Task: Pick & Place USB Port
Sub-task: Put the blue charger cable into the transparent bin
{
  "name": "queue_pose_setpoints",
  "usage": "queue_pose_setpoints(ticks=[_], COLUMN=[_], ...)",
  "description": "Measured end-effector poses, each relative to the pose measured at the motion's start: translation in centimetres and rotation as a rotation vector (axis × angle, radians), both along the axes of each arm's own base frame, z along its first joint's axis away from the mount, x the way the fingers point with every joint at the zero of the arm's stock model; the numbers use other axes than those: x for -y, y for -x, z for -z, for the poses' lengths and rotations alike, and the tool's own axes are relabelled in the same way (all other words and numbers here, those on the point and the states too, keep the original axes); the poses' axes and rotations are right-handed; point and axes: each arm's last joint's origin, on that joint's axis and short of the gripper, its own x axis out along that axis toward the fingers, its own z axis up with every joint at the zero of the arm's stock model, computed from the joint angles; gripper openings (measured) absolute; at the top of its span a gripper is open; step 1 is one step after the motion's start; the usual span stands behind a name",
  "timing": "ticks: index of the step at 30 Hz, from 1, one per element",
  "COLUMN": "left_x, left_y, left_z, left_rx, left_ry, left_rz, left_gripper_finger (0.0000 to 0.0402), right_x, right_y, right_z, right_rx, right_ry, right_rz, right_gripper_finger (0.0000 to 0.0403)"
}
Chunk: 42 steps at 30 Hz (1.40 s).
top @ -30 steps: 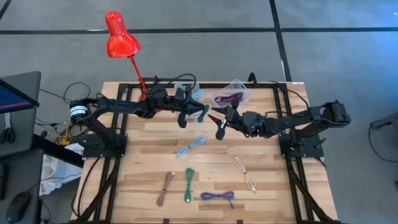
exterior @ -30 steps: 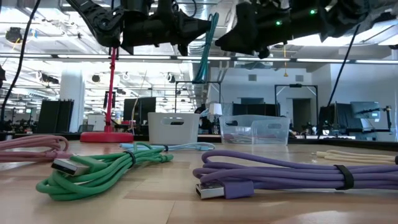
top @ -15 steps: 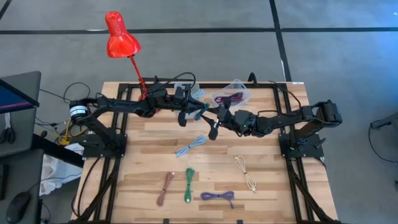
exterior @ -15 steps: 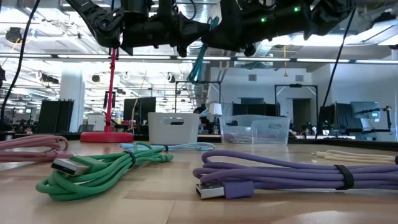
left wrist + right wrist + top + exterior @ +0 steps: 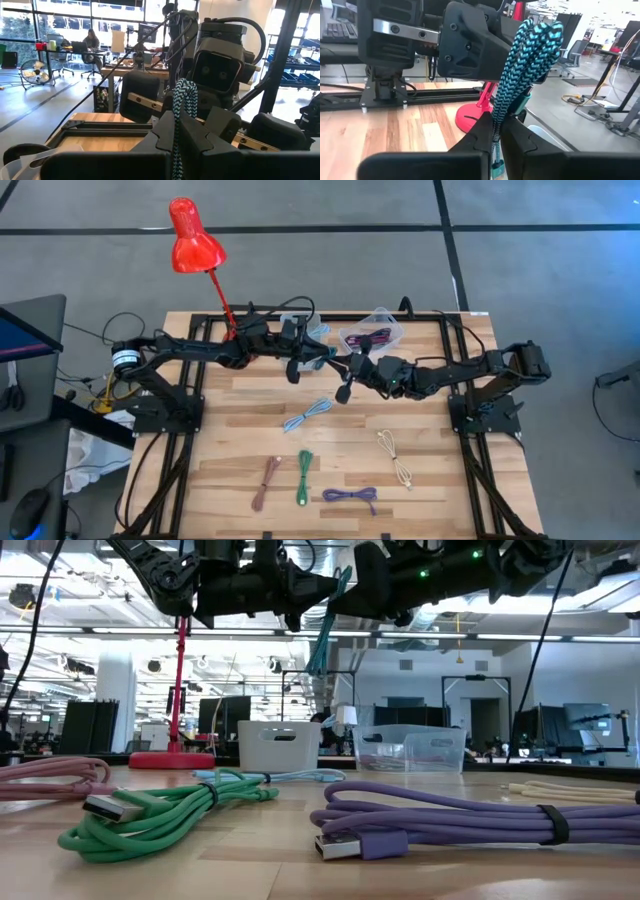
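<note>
Teal cable (image 5: 530, 65) pinched by both left gripper (image 5: 176, 132) and right gripper (image 5: 496, 131), high up between them. Not yet dropped in a bin; more cables waiting below.

Cable (image 5: 333, 356) btwn both claws, above table (image 5: 440, 480).

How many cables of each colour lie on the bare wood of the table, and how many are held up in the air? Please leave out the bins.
light blue cable: 1
pink cable: 1
green cable: 1
purple cable: 1
cream cable: 1
teal cable, in the air: 1
Total: 6
</note>
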Motion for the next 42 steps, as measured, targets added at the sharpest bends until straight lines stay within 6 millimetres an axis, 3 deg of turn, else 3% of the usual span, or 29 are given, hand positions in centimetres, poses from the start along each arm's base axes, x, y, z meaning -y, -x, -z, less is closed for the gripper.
queue_pose_setpoints(ticks=[12,17,25,34,42], left_x=[-0.4,-0.8,0.4,2.0,2.8], left_y=[0.9,2.6,6.6,10.1,11.8], left_z=[-0.4,-0.5,-0.2,0.6,1.1], left_rx=[-0.046,-0.105,-0.069,-0.024,-0.01], left_ry=[0.021,0.041,0.029,0.017,0.028], left_rz=[-0.021,-0.059,-0.077,-0.071,-0.067], left_gripper_finger=[0.0044,0.0041,0.0041,0.0042,0.0038], right_x=[0.8,1.1,2.8,6.6,10.0], right_y=[0.4,1.7,4.4,5.2,6.0], right_z=[-0.1,-1.5,-2.8,0.2,2.8], right_rx=[-0.055,-0.098,-0.186,-0.43,-0.608], right_ry=[0.044,0.073,0.073,0.029,-0.004], right_rz=[0.054,0.126,0.196,0.352,0.458], right_gripper_finger=[0.0005,0.0002,0.0001,0.0,0.0])
